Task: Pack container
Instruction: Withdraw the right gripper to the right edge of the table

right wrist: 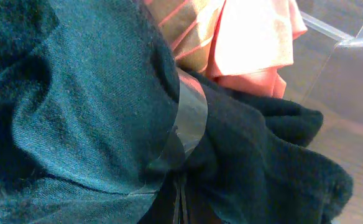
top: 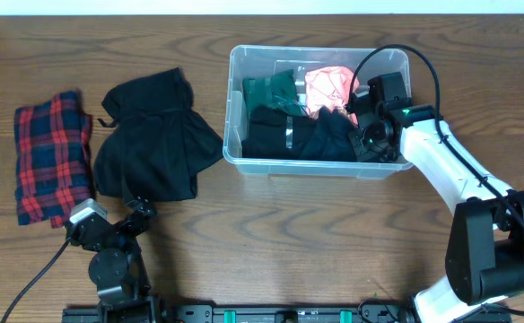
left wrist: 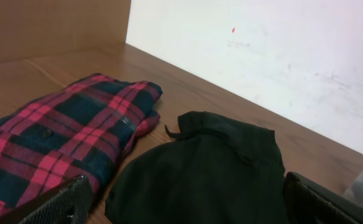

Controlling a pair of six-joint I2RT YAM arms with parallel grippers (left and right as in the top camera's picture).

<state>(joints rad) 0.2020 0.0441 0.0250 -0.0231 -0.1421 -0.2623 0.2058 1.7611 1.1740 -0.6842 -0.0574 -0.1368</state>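
Observation:
The container [top: 235, 108] is a clear plastic tub at the back centre-right, holding a green garment [top: 275, 90], a pink garment [top: 331, 85] and a black garment [top: 298, 139]. My right gripper [top: 367, 136] is down inside its right end. In the right wrist view its fingers [right wrist: 181, 199] are pressed together, buried in the dark garment [right wrist: 76, 124] where its folds and a grey stripe [right wrist: 191, 118] meet; the pink garment [right wrist: 243, 43] lies beyond. My left gripper [top: 123, 220] is open and empty near the front left, its fingers [left wrist: 184, 199] facing a black garment [left wrist: 212, 168].
A black garment [top: 150, 135] lies on the table left of the container. A red and blue plaid shirt [top: 54, 154] lies at the far left and also shows in the left wrist view [left wrist: 63, 130]. The container's clear wall [right wrist: 355, 68] stands close to the right gripper.

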